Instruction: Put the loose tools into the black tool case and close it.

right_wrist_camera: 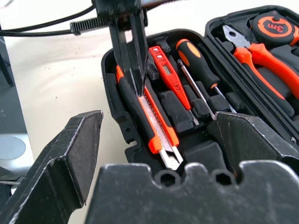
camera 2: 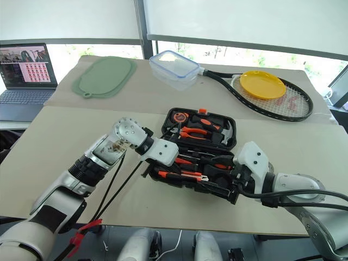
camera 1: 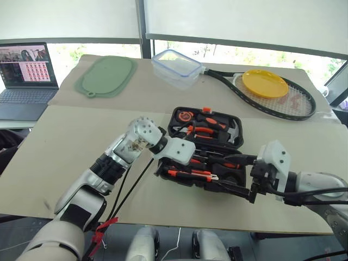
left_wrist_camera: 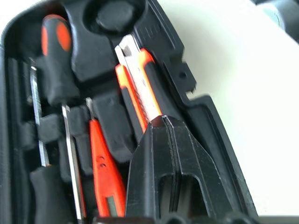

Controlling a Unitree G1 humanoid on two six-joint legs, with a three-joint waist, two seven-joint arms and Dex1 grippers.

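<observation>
Left eye view: black tool case (camera 1: 204, 147) lies open on the table (camera 1: 65, 141), its 2 halves between the 2 arms; left gripper (camera 1: 202, 161) reaches into the near half, right gripper (camera 1: 242, 176) hangs at that half's right end.
Right eye view: pliers (camera 2: 198, 132) and tape measure (camera 2: 180, 117) sit in the far half, beyond both grippers.
Left wrist view: left gripper's fingers (left_wrist_camera: 154, 172) pressed together, tips touching the utility knife (left_wrist_camera: 138, 84) in its recess; slim orange voltage tester (left_wrist_camera: 103, 170) lies just beside the fingers, black-orange screwdriver (left_wrist_camera: 56, 60) further off.
Right wrist view: right gripper (right_wrist_camera: 154, 140) spread wide, holding nothing, the near half between its fingers.
</observation>
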